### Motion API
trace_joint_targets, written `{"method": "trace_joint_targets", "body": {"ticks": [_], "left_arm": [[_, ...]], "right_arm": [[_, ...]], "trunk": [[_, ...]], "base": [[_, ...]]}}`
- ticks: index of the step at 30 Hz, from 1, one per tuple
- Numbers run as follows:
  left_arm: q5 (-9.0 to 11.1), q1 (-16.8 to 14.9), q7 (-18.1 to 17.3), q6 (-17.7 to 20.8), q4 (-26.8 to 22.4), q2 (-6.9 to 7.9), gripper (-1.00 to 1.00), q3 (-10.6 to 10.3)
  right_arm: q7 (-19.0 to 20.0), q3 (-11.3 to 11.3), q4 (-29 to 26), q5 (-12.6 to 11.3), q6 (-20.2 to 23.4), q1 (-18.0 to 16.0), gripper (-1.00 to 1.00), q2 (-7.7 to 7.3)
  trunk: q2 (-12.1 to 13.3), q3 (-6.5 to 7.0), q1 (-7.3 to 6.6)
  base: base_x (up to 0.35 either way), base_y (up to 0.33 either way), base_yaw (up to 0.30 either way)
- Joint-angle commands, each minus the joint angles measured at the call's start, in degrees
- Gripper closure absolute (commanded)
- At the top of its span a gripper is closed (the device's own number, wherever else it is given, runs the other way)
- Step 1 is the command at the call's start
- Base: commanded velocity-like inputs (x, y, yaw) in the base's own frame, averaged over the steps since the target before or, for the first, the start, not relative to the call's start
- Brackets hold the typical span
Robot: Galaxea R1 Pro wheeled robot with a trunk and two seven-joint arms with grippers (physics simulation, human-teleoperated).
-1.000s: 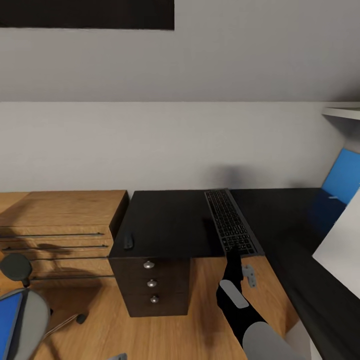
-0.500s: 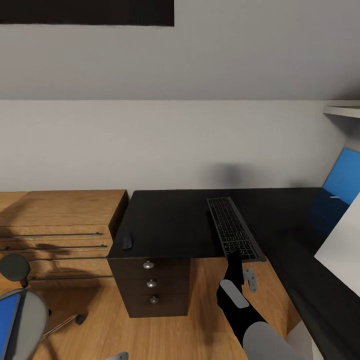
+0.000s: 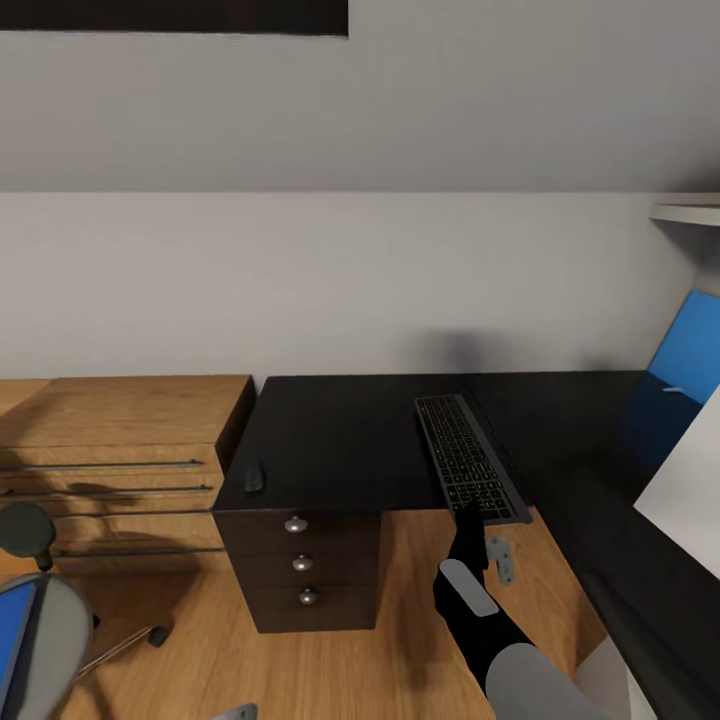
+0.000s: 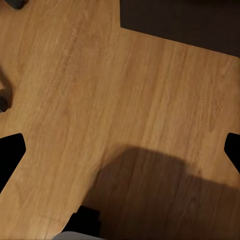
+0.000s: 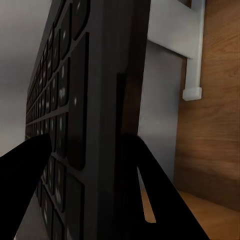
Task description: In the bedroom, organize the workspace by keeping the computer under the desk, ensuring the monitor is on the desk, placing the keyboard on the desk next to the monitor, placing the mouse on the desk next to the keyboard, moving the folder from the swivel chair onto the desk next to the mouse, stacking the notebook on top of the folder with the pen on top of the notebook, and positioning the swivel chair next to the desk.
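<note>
The keyboard (image 3: 470, 458) has slid a touch rightward along the desk (image 3: 340, 450) since a second ago, its near end poking over the front edge, pinched between the right gripper (image 3: 468, 510) fingers (one above the keys, one beneath). The mouse (image 3: 254, 476) sits at the desk's left corner. The left gripper (image 4: 120, 150) hangs spread wide over wood floor (image 4: 100, 90).

desk (image 3: 340, 440): glossy black top | knobs (image 3: 296, 524): silvery metal | floor (image 4: 100, 100): light wood grain
</note>
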Motion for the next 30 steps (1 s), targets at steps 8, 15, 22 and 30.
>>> {"method": "trace_joint_targets", "body": {"ticks": [8,15,22,30], "left_arm": [[0.5,0.0,0.3,-0.2,0.0,0.04,-1.0,-0.5],[0.5,0.0,0.4,-0.2,0.1,0.04,-1.0,-0.5],[0.5,0.0,0.3,-0.3,0.1,0.12,-1.0,-0.3],[0.5,0.0,0.3,-0.3,0.2,0.12,-1.0,-0.3]], "right_arm": [[0.2,0.3,0.0,-0.5,-0.4,0.0,1.0,-0.12],[0.2,0.3,0.0,-0.5,-0.4,0.0,1.0,-0.13],[0.2,0.3,0.0,-0.4,-0.4,0.0,1.0,-0.13],[0.1,0.3,0.0,-0.4,-0.4,0.0,-1.0,-0.13]], "trunk": [[-2.9,-1.32,1.54],[-2.9,-1.32,1.54],[-2.9,-1.32,1.54],[-2.9,-1.32,1.54]], "base": [[0.0,0.0,0.0],[0.0,0.0,0.0],[0.052,0.0,0.0],[0.069,0.0,0.0]]}}
